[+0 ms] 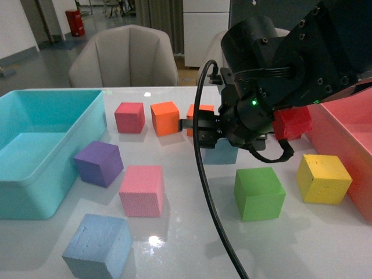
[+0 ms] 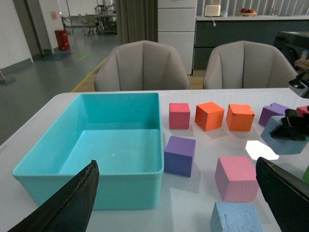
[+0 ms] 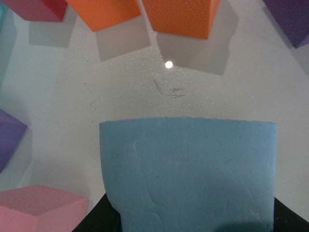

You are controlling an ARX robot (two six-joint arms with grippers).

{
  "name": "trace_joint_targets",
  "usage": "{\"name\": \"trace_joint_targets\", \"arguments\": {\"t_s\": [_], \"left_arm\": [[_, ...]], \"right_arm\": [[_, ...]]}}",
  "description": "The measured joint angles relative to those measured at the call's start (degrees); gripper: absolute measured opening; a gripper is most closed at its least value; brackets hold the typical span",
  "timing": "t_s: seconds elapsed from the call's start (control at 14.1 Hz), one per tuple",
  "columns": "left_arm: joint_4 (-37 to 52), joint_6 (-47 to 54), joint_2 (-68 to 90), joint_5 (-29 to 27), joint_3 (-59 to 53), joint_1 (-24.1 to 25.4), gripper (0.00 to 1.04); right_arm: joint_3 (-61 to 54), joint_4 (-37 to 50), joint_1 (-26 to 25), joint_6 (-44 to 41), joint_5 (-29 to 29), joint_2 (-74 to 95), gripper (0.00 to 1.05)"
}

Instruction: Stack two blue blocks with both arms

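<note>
One pale blue block (image 1: pixel 97 247) rests on the white table near the front left, also low in the left wrist view (image 2: pixel 236 218). The other blue block (image 3: pixel 188 169) fills the right wrist view, held just above the table between black fingers (image 3: pixel 99 218). From the front only its lower part (image 1: pixel 224 154) shows under my right arm, whose gripper (image 1: pixel 216 140) is shut on it mid-table. My left gripper (image 2: pixel 176 166) is open, nothing between its fingers (image 2: pixel 72 203), in front of the front block and out of the front view.
A teal bin (image 1: pixel 35 192) stands at the left and a pink bin (image 1: pixel 349 133) at the right. Purple (image 1: pixel 99 163), pink (image 1: pixel 142 190), green (image 1: pixel 258 193), yellow (image 1: pixel 324 178), crimson (image 1: pixel 129 117), orange (image 1: pixel 165 118) and red (image 1: pixel 293 122) cubes lie around.
</note>
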Motion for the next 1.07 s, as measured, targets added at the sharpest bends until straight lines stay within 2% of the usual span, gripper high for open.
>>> {"name": "trace_joint_targets", "arguments": {"t_s": [0.36, 0.93, 1.07], "left_arm": [[0.0, 0.0, 0.0, 0.0, 0.0, 0.0, 0.98], [0.0, 0.0, 0.0, 0.0, 0.0, 0.0, 0.98], [0.0, 0.0, 0.0, 0.0, 0.0, 0.0, 0.98]], "right_arm": [[9.7, -5.9, 1.0, 4.4, -1.9, 6.9, 0.45], [10.0, -10.6, 1.8, 6.1, 1.6, 7.4, 0.44], [10.5, -10.1, 1.8, 6.2, 2.6, 7.7, 0.77]]}}
